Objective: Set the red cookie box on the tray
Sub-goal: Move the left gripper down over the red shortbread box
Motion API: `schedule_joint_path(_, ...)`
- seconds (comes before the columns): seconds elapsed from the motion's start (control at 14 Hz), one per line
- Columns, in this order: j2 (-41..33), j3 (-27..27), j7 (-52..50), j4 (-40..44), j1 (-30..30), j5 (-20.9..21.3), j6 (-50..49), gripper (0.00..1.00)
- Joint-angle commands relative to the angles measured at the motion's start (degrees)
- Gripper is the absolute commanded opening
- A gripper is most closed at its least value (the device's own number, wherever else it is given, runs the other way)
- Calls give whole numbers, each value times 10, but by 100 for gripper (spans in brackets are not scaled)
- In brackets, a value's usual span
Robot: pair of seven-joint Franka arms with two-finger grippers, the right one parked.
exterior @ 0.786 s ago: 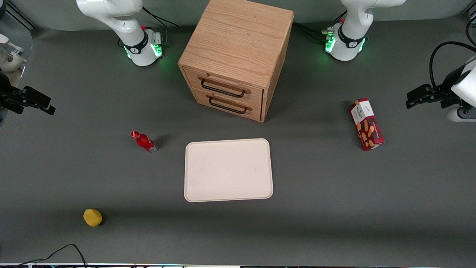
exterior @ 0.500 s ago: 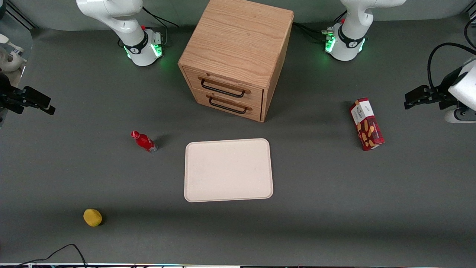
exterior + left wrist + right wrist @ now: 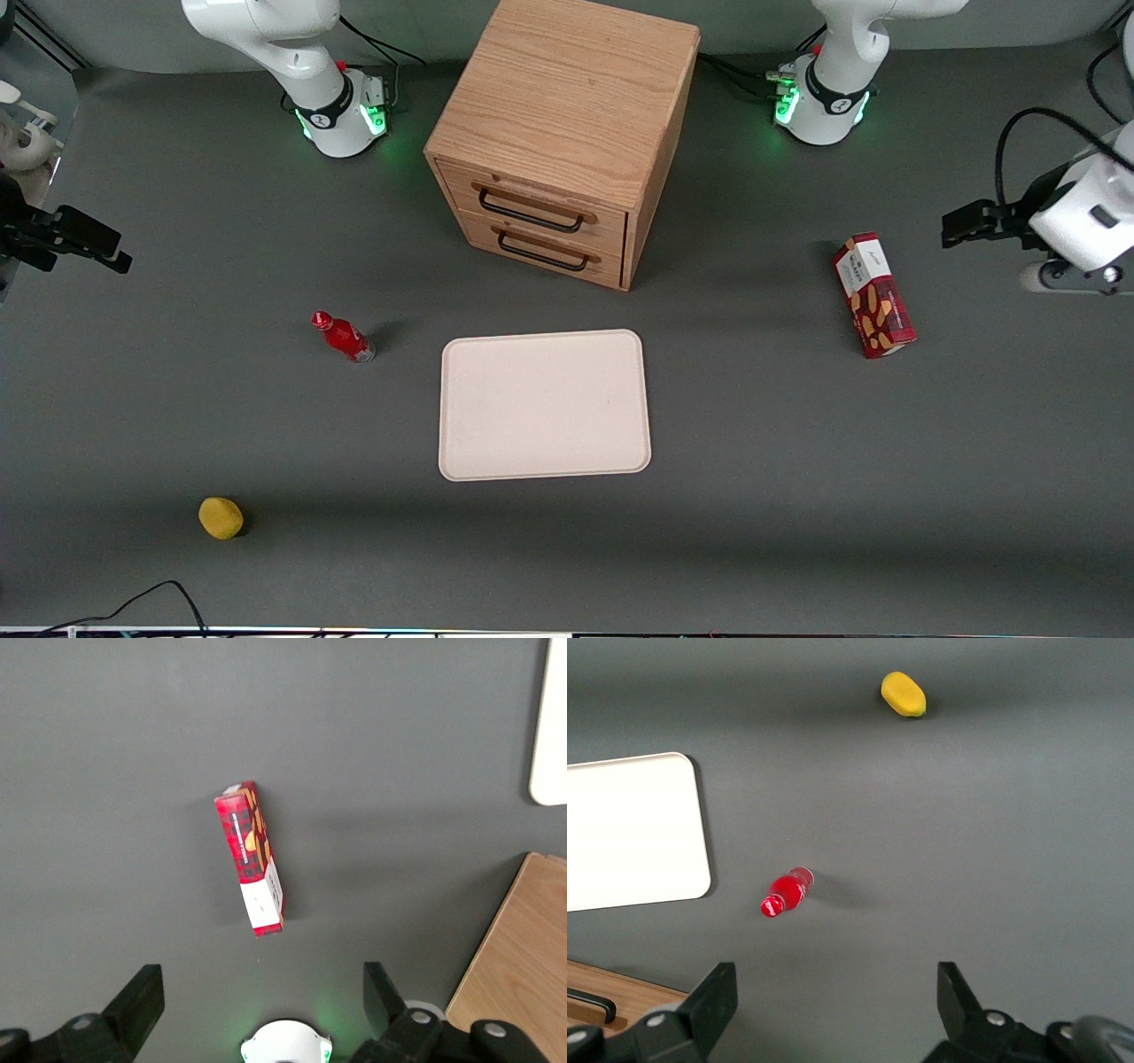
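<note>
The red cookie box (image 3: 873, 295) lies flat on the grey table toward the working arm's end, its white end panel pointing away from the front camera. In the left wrist view the red cookie box (image 3: 251, 859) shows whole, with bare table all round it. My gripper (image 3: 964, 225) hovers above the table beside the box, farther toward the working arm's end and apart from it. The gripper (image 3: 261, 1001) is open, its black fingers (image 3: 140, 999) spread wide with nothing between them. The pale cream tray (image 3: 545, 405) sits mid-table in front of the drawer cabinet, with nothing on it.
A wooden two-drawer cabinet (image 3: 567, 133) stands mid-table, farther from the front camera than the tray. A small red bottle (image 3: 344, 337) and a yellow object (image 3: 221, 517) lie toward the parked arm's end. Two other arms' white bases glow green.
My gripper has moved a little closer to the red cookie box and slightly away from the front camera. The box and tray have not moved.
</note>
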Motion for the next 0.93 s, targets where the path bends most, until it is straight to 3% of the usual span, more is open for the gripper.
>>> schedule_joint_path(0.0, -20, 11, -24, -116, -2, 10, 80, 100)
schedule_joint_path(0.36, -82, 24, -30, -339, 24, 15, 278, 100)
schedule_joint_path(0.86, -39, 37, -82, -446, 20, 15, 468, 100)
